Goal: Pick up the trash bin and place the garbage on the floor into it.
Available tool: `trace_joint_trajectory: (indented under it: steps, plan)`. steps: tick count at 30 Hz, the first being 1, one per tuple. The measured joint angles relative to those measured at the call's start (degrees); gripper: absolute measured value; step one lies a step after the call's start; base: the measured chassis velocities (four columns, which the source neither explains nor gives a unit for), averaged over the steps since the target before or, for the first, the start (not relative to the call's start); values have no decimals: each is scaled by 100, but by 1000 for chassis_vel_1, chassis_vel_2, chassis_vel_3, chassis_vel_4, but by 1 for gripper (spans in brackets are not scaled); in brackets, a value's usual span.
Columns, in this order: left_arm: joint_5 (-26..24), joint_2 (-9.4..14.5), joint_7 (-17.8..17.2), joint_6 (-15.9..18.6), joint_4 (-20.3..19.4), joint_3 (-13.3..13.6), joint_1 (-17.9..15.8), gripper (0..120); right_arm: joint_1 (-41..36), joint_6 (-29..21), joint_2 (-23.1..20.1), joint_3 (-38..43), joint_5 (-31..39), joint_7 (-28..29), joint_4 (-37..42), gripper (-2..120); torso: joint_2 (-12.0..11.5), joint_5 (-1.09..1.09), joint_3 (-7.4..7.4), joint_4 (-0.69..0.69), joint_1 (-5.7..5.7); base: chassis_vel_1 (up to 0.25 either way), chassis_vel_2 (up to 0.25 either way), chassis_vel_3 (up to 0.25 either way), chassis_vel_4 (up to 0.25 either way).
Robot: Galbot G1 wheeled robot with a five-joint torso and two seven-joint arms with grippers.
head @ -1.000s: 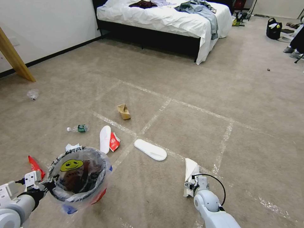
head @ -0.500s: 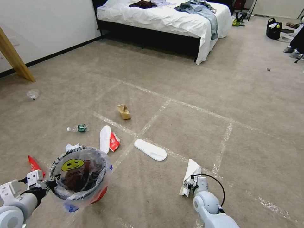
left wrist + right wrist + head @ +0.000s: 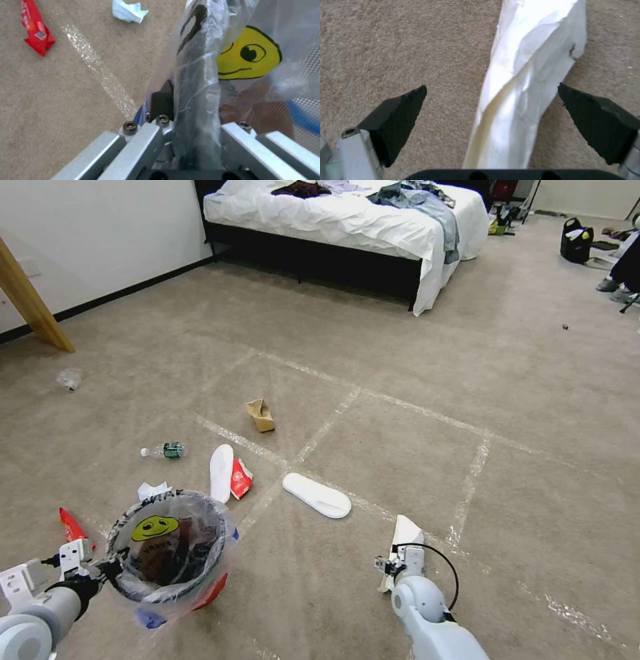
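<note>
The trash bin [image 3: 167,553], red with a clear smiley-face liner, hangs at lower left. My left gripper [image 3: 110,569] is shut on its rim [image 3: 195,82]. My right gripper [image 3: 390,569] is open low over a folded white paper [image 3: 404,529], and the paper [image 3: 526,62] lies between its fingertips [image 3: 416,97]. Other garbage lies on the carpet: two white slipper soles [image 3: 317,495] [image 3: 221,472], a red wrapper [image 3: 240,478], a small bottle [image 3: 165,451], a cardboard scrap [image 3: 261,415], a second red wrapper [image 3: 70,525] [image 3: 35,32], and crumpled paper [image 3: 152,490] [image 3: 128,11].
A clear plastic scrap [image 3: 69,378] lies far left near a slanted wooden beam [image 3: 30,300]. A bed [image 3: 347,220] with clothes stands at the back. A black bag [image 3: 577,240] sits far right. Pale tape lines cross the open carpet.
My right arm has shifted left, now covering more of the white paper. The bin and my left gripper have barely moved.
</note>
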Motion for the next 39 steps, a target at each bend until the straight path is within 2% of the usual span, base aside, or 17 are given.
trace_joint_trajectory:
  steps: [7, 9, 10, 12, 15, 18, 20, 21, 22, 25, 28, 34, 36, 39]
  plan:
    - [7, -3, 13, -36, 49, 2, -12, 1, 130, 103, 36, 25, -78, 36, -293, 97, 0, 0, 0, -1, 0, 0, 0, 0, 0]
    - [9, -2, 14, -37, 64, 15, -37, 1, 156, 155, 53, 60, -117, 36, -426, 86, 0, 0, 0, 0, 0, 0, 0, 0, 0]
    - [9, -2, 14, -37, 64, 15, -37, 1, 156, 155, 53, 60, -117, 36, -426, 86, 0, 0, 0, 0, 0, 0, 0, 0, 0]
    - [10, -2, 14, -37, 67, 27, -47, 1, 160, 192, 55, 77, -133, 31, -515, 76, 0, 0, 0, -1, 0, 0, 0, 0, 0]
    - [17, -8, 14, -37, 70, 42, -53, 1, 164, 222, 64, 82, -138, 26, -554, 69, 0, 0, 0, -1, 0, 0, 0, 0, 0]
    - [24, -11, 14, -37, 79, 47, -57, 1, 166, 228, 67, 80, -140, 25, -555, 67, 0, 0, 0, -1, 0, 0, 0, 0, 0]
    - [40, -18, 16, -40, 99, 50, -57, 1, 168, 234, 69, 69, -147, 23, -556, 58, 0, 0, 0, -1, 0, 0, 0, 0, 0]
    - [40, -18, 16, -40, 99, 50, -57, 1, 168, 234, 69, 69, -147, 23, -556, 58, 0, 0, 0, -1, 0, 0, 0, 0, 0]
    - [44, -22, 20, -46, 101, 50, -53, 1, 171, 244, 71, 60, -153, 21, -572, 48, 0, 0, 0, -1, 0, 0, 0, 0, 0]
    - [44, -23, 23, -48, 101, 50, -51, 1, 171, 257, 72, 57, -164, 16, -587, 43, 0, 0, 0, -1, 0, 0, 0, 0, 0]
    - [47, -26, 25, -52, 101, 50, -45, 1, 161, 301, 72, 57, -201, 3, -614, 30, 0, 0, 0, -1, 0, 0, 0, 0, 0]
    - [57, -36, 26, -54, 100, 49, -32, 1, 128, 339, 58, 69, -224, -10, -613, 22, 0, 0, 0, -1, 0, 0, 0, 0, 0]
    - [65, -51, 27, -55, 87, 49, -25, 1, 95, 372, 39, 90, -228, -22, -611, 12, 0, 0, 0, -1, 0, 0, 0, 0, 0]
    - [71, -60, 28, -55, 77, 49, -20, 1, 74, 397, 33, 105, -229, -29, -610, 5, 0, 0, 0, -1, 0, 0, 0, 0, 0]
